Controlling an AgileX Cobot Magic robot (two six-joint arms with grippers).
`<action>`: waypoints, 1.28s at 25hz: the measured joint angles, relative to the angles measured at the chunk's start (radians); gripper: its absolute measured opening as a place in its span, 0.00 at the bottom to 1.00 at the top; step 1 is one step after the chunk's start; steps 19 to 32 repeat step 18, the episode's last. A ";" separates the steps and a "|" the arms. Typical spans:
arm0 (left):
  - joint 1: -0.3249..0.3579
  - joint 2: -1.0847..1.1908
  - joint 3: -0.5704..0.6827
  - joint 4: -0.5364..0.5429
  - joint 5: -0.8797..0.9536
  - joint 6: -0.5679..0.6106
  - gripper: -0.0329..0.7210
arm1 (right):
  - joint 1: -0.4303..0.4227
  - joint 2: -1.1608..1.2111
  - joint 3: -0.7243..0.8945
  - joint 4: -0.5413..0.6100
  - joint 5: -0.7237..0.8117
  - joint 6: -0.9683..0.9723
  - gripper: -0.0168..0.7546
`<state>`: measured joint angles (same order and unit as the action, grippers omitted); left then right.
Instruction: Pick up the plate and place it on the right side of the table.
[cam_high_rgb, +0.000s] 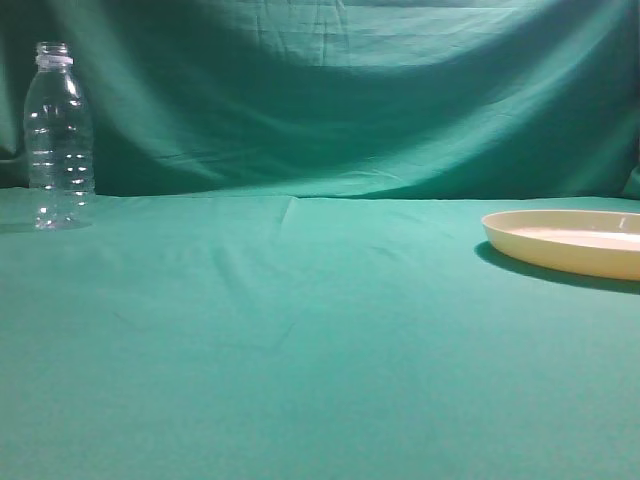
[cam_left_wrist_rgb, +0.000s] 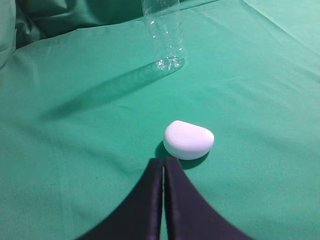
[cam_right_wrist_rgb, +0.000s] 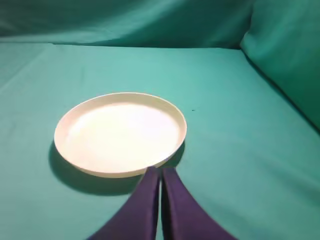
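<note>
The cream-yellow plate (cam_high_rgb: 575, 240) lies flat on the teal table (cam_high_rgb: 300, 340) at the right edge of the exterior view. In the right wrist view the plate (cam_right_wrist_rgb: 120, 132) lies just ahead of my right gripper (cam_right_wrist_rgb: 161, 171), which is shut and empty, its tips close to the plate's near rim. My left gripper (cam_left_wrist_rgb: 163, 161) is shut and empty, its tips just short of a small white rounded object (cam_left_wrist_rgb: 188, 139). Neither gripper shows in the exterior view.
A clear plastic bottle (cam_high_rgb: 58, 138) stands upright at the far left of the table; it also shows in the left wrist view (cam_left_wrist_rgb: 164, 35) beyond the white object. A darker green backdrop cloth (cam_high_rgb: 350, 90) hangs behind the table.
</note>
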<state>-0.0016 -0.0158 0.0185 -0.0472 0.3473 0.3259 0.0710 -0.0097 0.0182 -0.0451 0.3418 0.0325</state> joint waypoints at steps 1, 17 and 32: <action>0.000 0.000 0.000 0.000 0.000 0.000 0.04 | 0.000 0.000 0.007 0.000 -0.002 0.009 0.02; 0.000 0.000 0.000 0.000 0.000 0.000 0.04 | 0.000 0.000 0.010 0.000 0.046 0.075 0.02; 0.000 0.000 0.000 0.000 0.000 0.000 0.04 | 0.000 0.000 0.010 0.000 0.046 0.075 0.02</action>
